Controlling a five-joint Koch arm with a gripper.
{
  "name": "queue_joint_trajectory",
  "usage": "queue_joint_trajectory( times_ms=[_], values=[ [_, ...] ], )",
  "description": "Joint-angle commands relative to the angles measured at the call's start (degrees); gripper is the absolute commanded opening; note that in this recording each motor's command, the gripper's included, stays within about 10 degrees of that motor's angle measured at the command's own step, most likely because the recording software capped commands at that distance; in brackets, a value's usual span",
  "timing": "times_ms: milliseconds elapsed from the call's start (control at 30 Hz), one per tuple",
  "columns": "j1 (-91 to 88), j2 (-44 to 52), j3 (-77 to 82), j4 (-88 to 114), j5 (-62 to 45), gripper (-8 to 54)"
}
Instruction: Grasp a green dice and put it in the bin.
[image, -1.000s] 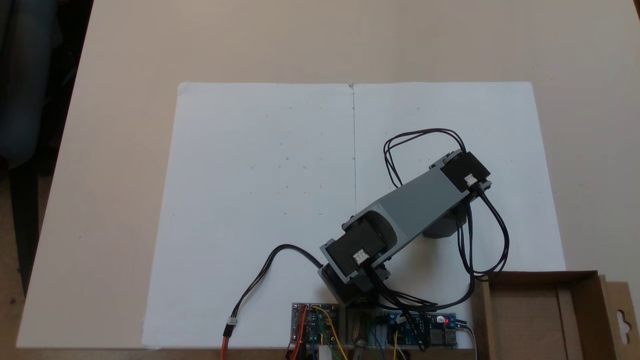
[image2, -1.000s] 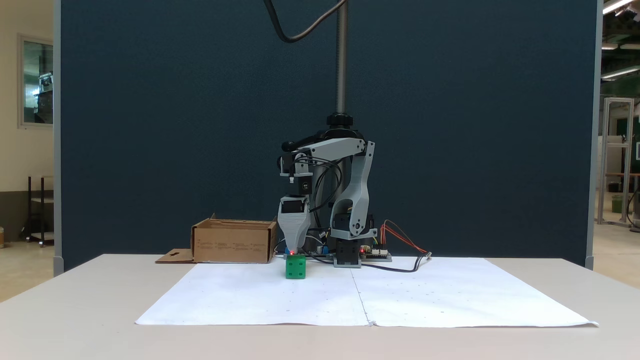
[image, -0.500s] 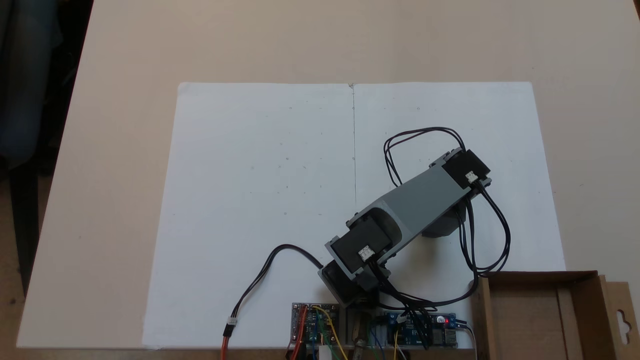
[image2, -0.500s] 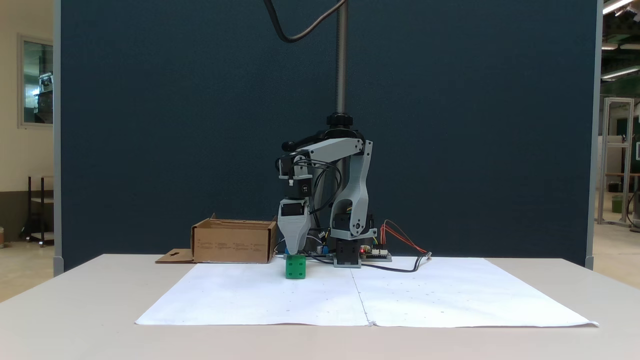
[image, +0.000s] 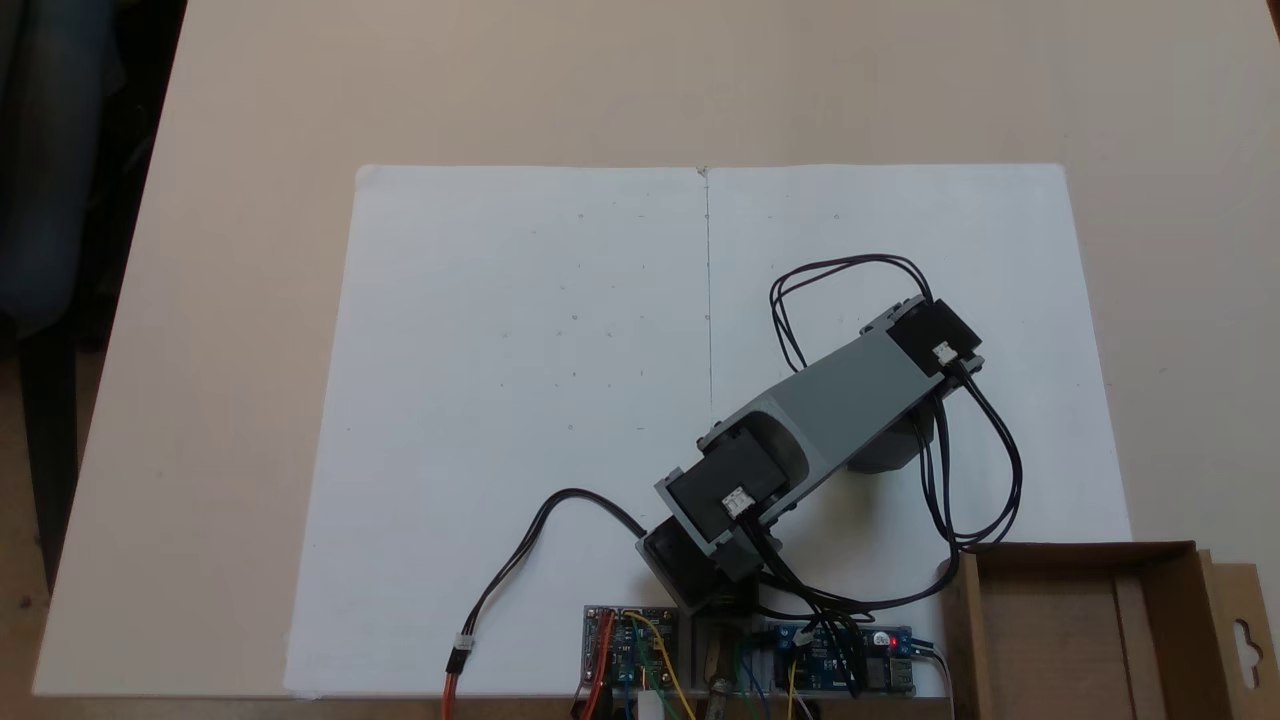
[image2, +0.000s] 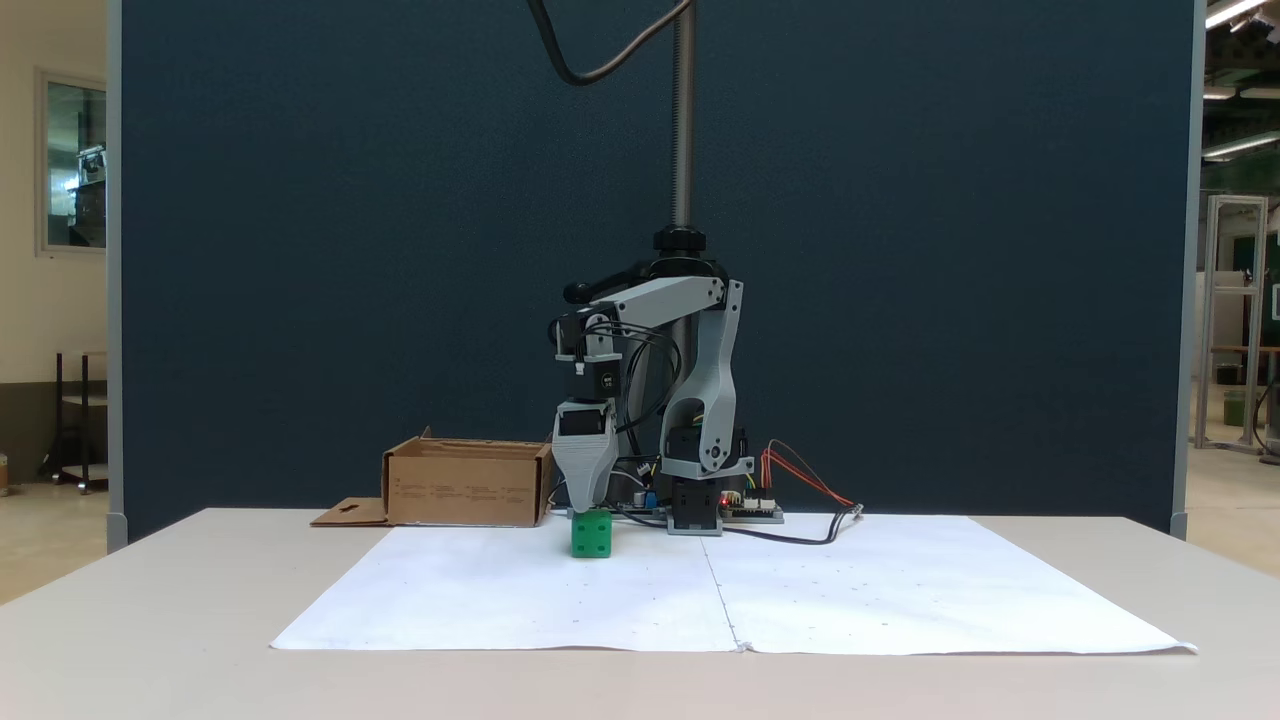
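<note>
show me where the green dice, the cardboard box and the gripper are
green dice (image2: 591, 534): fixed view from the front, its front face.
cardboard box (image2: 465, 495): same view, its front wall.
gripper (image2: 584, 503): same view, tip just above the dice.

Bare paper (image2: 480, 590) lies open between dice (image2: 591, 534) and bin (image2: 465, 486).

Over the past second the gripper (image2: 586, 508) has sunk closer to the green dice (image2: 591, 534), its tip now at the cube's top.
</note>
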Motion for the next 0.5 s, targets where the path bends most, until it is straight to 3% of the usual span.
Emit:
queue_joint_trajectory(
  times_ms=[0, 467],
  values=[
    [0.26, 0.88, 0.44, -2.90, 0.70, 45.0],
    [-0.53, 4.31, 6.42, -8.17, 0.79, 44.5]
  ],
)
